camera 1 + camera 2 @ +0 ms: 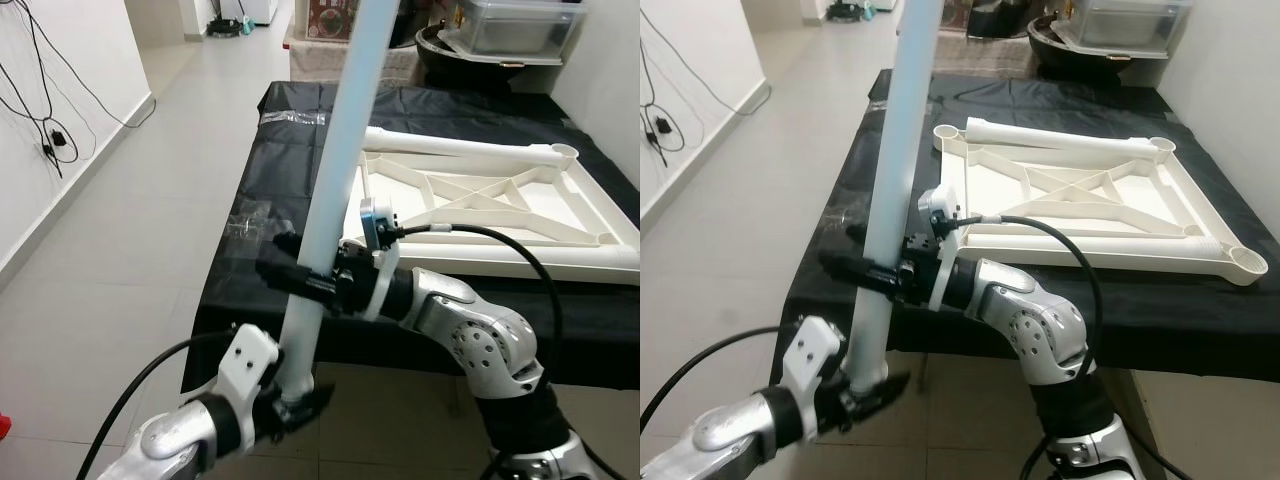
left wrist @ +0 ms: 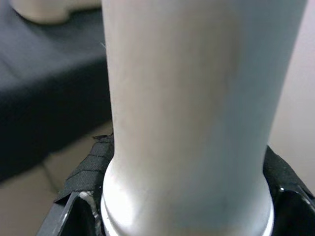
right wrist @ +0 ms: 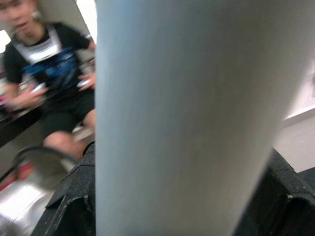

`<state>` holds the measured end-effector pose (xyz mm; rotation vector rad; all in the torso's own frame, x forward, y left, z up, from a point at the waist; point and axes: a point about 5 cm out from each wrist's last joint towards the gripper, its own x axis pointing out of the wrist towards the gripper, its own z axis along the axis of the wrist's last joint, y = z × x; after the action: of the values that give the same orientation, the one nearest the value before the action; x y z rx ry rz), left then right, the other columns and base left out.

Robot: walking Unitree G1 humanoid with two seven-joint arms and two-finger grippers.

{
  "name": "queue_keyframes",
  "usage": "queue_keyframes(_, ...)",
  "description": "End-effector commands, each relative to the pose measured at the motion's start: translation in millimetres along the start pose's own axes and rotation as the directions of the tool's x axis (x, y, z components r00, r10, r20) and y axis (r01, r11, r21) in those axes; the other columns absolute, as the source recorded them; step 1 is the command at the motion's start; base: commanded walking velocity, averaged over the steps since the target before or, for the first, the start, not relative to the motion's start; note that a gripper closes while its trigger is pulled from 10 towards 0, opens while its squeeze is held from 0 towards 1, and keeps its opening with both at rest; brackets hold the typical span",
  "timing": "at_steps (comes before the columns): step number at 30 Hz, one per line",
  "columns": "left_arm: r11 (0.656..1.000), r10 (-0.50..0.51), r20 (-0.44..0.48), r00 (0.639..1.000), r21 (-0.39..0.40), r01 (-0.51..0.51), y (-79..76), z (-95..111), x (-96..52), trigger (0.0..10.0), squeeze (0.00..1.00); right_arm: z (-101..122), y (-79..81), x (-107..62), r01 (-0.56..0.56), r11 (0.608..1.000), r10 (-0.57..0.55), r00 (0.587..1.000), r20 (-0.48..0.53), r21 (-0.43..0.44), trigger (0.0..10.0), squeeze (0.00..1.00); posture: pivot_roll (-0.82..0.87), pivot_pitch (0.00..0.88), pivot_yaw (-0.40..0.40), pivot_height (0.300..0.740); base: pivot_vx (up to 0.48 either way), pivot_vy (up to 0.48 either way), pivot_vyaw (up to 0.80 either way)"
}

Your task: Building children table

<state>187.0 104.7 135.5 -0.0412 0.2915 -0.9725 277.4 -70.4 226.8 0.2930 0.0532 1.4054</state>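
Note:
A long white table leg (image 1: pixel 335 160) stands nearly upright in front of me, leaning slightly to the right at its top. My left gripper (image 1: pixel 298 398) is shut on its lower end, and up close the leg (image 2: pixel 197 113) sits between that gripper's black pads. My right gripper (image 1: pixel 300 278) is shut on the leg higher up, about a third of the way along; the leg (image 3: pixel 187 118) again spans the gap between the pads. The white tabletop frame (image 1: pixel 1070 195) lies upside down on the black-covered table (image 1: pixel 900 200), with one leg (image 1: pixel 1060 135) lying along its far side.
Plastic bins (image 1: pixel 520 25) and dark containers stand beyond the table's far end. A light tiled floor (image 1: pixel 130 250) stretches to the left, with cables hanging on the white wall (image 1: pixel 50 130). A seated person in a dark shirt (image 3: pixel 44 64) is in the right wrist view.

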Motion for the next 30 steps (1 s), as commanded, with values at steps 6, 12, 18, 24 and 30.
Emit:
queue_keyframes(6,0.995,-0.084,0.003,0.996,-0.06,0.084,-10.7,0,-3.0,10.0,0.0,-5,12.4,-3.0,-0.135,0.99,0.138,0.989,-0.055,0.05,10.0,0.0,0.07,0.1,-0.041,0.74,0.0,0.0,0.0)
queue_keyframes(12,0.991,-0.11,0.0,0.994,-0.083,0.109,-15.2,-1,-3.1,10.0,0.0,-8,18.4,-6.8,-0.187,0.98,0.193,0.978,-0.085,0.069,10.0,0.0,0.07,0.101,-0.04,0.74,0.0,0.0,0.0)
queue_keyframes(18,0.987,-0.129,0.001,0.992,-0.097,0.128,-17.4,-2,-2.7,10.0,0.0,-10,24.1,-7.0,-0.224,0.971,0.232,0.968,-0.1,0.085,10.0,0.0,0.07,0.1,-0.037,0.74,0.0,0.0,0.0)
queue_keyframes(24,0.983,-0.153,-0.004,0.988,-0.108,0.152,-21.2,-3,-3.0,10.0,0.0,-12,26.3,-7.4,-0.238,0.967,0.247,0.963,-0.11,0.094,10.0,0.0,0.07,0.1,-0.037,0.74,0.0,0.0,0.0)
queue_keyframes(30,0.98,-0.16,-0.011,0.987,-0.119,0.158,-23.5,-5,-3.7,10.0,0.0,-12,27.7,-7.8,-0.251,0.963,0.261,0.959,-0.111,0.103,0.0,0.0,0.07,0.099,-0.038,0.74,0.0,0.0,0.0)
